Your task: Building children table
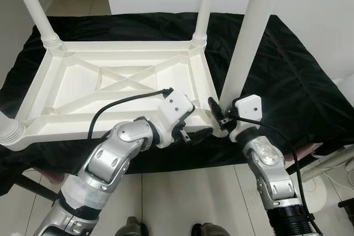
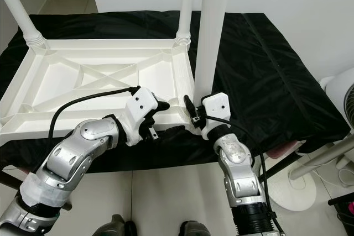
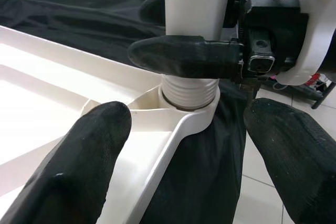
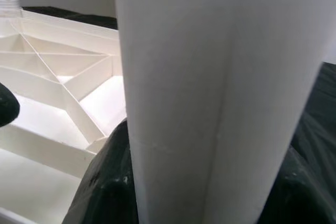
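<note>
The right hand (image 2: 191, 115) grips the near white leg (image 2: 213, 31) standing in the upturned table (image 2: 83, 81) corner.

My arms are silver, in rounded jointed segments — each ends in a white wrist housing dotted with small dark screws. A black cable (image 1: 119, 104) loops along my left arm (a thinner one trails my right). My fingers (image 3: 184, 56) are long, black, matte.

You lose the tops of three white legs (image 1: 251, 31) past the upper frame edge; the tabletop's (image 1: 110, 81) near rim sits partly behind the left gripper (image 1: 185, 131); the right gripper (image 1: 218, 120) fingertips are perhaps wrapped behind the nearest leg; a fan (image 2: 345, 109) is cropped at the edge.
</note>
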`<state>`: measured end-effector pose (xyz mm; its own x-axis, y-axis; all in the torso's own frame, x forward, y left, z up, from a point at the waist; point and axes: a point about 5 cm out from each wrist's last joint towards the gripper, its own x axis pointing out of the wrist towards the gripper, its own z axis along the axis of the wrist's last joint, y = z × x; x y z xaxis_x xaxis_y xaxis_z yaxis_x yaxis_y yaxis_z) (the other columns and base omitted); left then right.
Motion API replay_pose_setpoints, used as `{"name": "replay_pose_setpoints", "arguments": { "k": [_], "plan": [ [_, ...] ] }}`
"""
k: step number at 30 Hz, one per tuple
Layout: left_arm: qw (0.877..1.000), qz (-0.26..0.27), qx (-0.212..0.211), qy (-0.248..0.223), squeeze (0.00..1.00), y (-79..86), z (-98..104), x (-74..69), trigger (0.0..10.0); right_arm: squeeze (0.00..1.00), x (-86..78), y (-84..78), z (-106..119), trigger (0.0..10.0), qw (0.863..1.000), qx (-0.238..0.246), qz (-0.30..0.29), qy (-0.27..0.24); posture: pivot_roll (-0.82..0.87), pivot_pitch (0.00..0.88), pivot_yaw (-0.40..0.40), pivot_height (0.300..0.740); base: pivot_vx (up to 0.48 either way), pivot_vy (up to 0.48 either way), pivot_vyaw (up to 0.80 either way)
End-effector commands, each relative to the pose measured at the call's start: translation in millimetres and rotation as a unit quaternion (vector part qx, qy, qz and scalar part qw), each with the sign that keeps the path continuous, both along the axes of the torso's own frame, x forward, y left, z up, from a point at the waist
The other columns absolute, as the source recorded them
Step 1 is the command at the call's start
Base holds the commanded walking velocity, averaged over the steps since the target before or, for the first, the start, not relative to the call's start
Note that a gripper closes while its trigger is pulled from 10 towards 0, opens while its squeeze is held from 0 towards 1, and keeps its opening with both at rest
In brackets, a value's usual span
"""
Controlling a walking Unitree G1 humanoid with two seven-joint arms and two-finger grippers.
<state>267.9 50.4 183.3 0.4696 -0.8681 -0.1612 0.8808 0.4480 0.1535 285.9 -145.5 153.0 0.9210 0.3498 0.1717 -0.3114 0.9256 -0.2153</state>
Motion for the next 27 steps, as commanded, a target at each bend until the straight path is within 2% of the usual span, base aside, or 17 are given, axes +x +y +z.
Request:
{"name": "replay_pose_setpoints", "arguments": {
  "k": [1,6,11,15,20,23,27],
  "plan": [
    [1.000,-0.002,0.002,-0.001,0.00,-1.7,2,-2.4,10.0,0.00,1.1,-7.0,-10,10.0,1.000,-0.001,-0.011,0.027,-0.11,0.077,0.029,0.740,0.000,0.000,0.00],
    [1.000,-0.005,0.004,-0.006,0.00,-1.0,5,-4.5,10.0,0.00,3.6,-7.6,-9,10.0,1.000,-0.007,-0.002,0.023,-0.11,0.078,0.031,0.740,0.000,0.000,0.00],
    [1.000,-0.005,0.011,-0.005,0.00,1.3,6,-5.7,10.0,0.00,-5.5,-0.5,-14,10.0,0.998,-0.030,0.054,0.015,-0.11,0.080,0.033,0.740,0.000,0.000,0.00],
    [1.000,-0.004,0.012,-0.003,0.00,1.6,7,-6.1,10.0,0.00,-8.5,0.1,-18,10.0,0.997,-0.036,0.063,0.015,-0.11,0.080,0.033,0.740,0.000,0.000,0.00],
    [1.000,-0.004,0.011,-0.005,0.00,1.5,9,-6.0,10.0,0.00,-8.0,-3.8,-24,10.0,0.998,-0.030,0.055,0.027,-0.11,0.082,0.035,0.740,0.000,0.000,0.00],
    [1.000,-0.001,0.010,-0.007,0.00,2.0,10,-4.7,10.0,0.00,-4.8,-8.2,-28,10.0,0.998,0.004,0.034,0.046,-0.11,0.083,0.036,0.740,0.000,0.000,0.00],
    [1.000,0.000,0.010,-0.008,0.00,1.7,11,-4.4,10.0,0.00,0.7,-13.8,-32,10.0,0.997,0.020,-0.001,0.071,-0.11,0.083,0.036,0.740,0.000,0.000,0.00]
  ]
}}
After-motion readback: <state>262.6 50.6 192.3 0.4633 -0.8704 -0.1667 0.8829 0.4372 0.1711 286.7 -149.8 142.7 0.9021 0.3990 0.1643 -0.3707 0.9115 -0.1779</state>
